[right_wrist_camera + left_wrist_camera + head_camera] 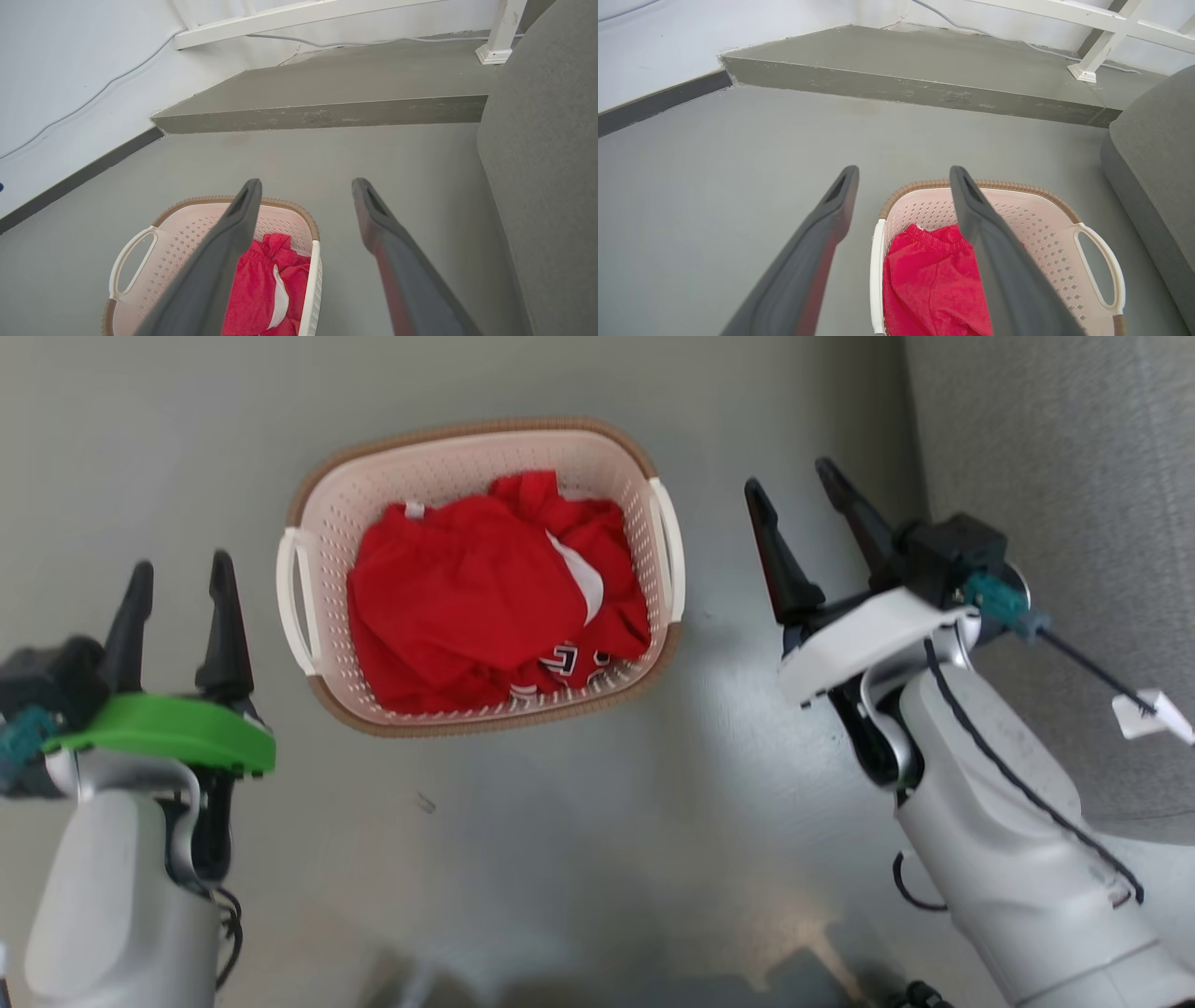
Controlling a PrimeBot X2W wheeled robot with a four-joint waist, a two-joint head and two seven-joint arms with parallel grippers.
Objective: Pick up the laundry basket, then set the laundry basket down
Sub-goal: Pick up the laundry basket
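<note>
Left gripper (180,569) at 9 o'clock in the head view. Jaws released, nothing between them, well apart from the basket. Green plastic plate at the wrist. The fingers are long, dark and matte, tapering to blunt tips.

The laundry basket (420,476) stands just above centre, toward 12 o'clock, flat on the grey floor (560,859). It is a rounded rectangle of cream plastic, its walls pierced with rows of small holes and its rim trimmed in a brown woven-look band. Thin white loop handles: left handle (291,602) faces my left gripper, right handle (674,551) faces my right. Inside is a crumpled red garment (467,597), soft knit with white trim. It lies below the rim and looks light.

Right gripper (790,476) at 2 o'clock, just beside the right handle but not touching. Jaws released and empty. White plate at the wrist.

Grey fabric sofa (1055,448) fills the far right, coarse weave. In the left wrist view a low grey step (915,88) lies beyond the basket.

Progress, my read: no part of the lift is done. The basket is grounded and unheld. Both handles are still to be taken, then the lift, then the set-down. The handles look slim and smooth, so they could slip.
</note>
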